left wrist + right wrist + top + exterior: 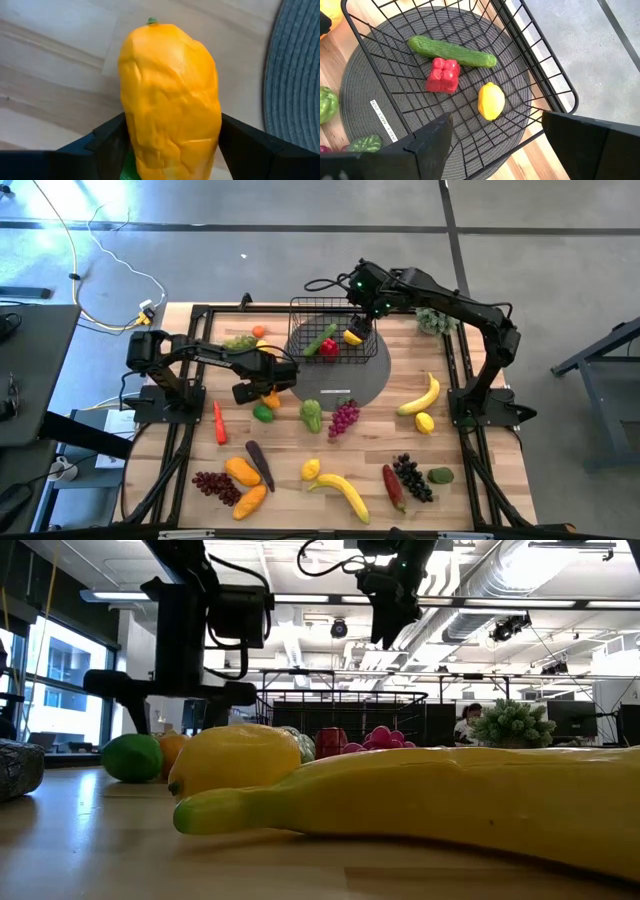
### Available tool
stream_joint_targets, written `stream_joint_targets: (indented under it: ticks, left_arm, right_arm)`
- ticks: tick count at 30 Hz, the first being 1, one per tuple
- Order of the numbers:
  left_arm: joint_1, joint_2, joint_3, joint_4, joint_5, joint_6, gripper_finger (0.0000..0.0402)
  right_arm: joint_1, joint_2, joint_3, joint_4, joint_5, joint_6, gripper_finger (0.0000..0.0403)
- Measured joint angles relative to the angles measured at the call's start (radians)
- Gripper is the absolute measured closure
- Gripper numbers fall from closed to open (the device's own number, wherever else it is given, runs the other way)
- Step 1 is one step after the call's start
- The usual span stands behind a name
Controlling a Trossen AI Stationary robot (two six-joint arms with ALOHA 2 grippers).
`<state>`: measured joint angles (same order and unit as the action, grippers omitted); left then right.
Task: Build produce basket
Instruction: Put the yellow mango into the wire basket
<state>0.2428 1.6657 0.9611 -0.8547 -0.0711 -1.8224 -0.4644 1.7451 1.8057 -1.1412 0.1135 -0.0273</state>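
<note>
From above, the left gripper (268, 387) sits low over the table beside the grey mat (372, 385), jaws closing on an orange fruit (271, 400), with a lime (263, 414) just beside it, while the right gripper (357, 326) hangs over the basket (300, 315), which stands on the mat holding 3 pieces: a cucumber (320, 339), a red pepper (328, 347) and a lemon (352, 337). The left wrist view shows the orange fruit (170, 100) filling the gap between the 2 fingers (107, 142), flanked on both sides above the wooden table (55, 75). The right wrist view shows its jaws wide apart and empty above the basket (555, 85), with the cucumber (451, 51), pepper (442, 75) and lemon (491, 101) lying on the mesh floor.
</note>
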Motion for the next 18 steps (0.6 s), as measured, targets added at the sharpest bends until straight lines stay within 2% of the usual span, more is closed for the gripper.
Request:
stream_joint_targets:
  ticks: [7,11,18]
  left_arm:
    - [0.0,0.0,0.0,0.0,-0.04,0.042,0.0195]
    - [0.004,-0.012,0.0,-0.002,-0.065,0.103,0.02]
    - [0.027,-0.103,0.0,-0.001,-0.164,0.224,0.0203]
  right_arm:
    - [0.0,0.0,0.0,0.0,0.0,0.0,0.0116]
    - [0.0,0.0,0.0,0.0,0.0,0.001,0.0116]
    - [0.0,0.0,0.0,-0.003,0.0,0.05,0.0116]
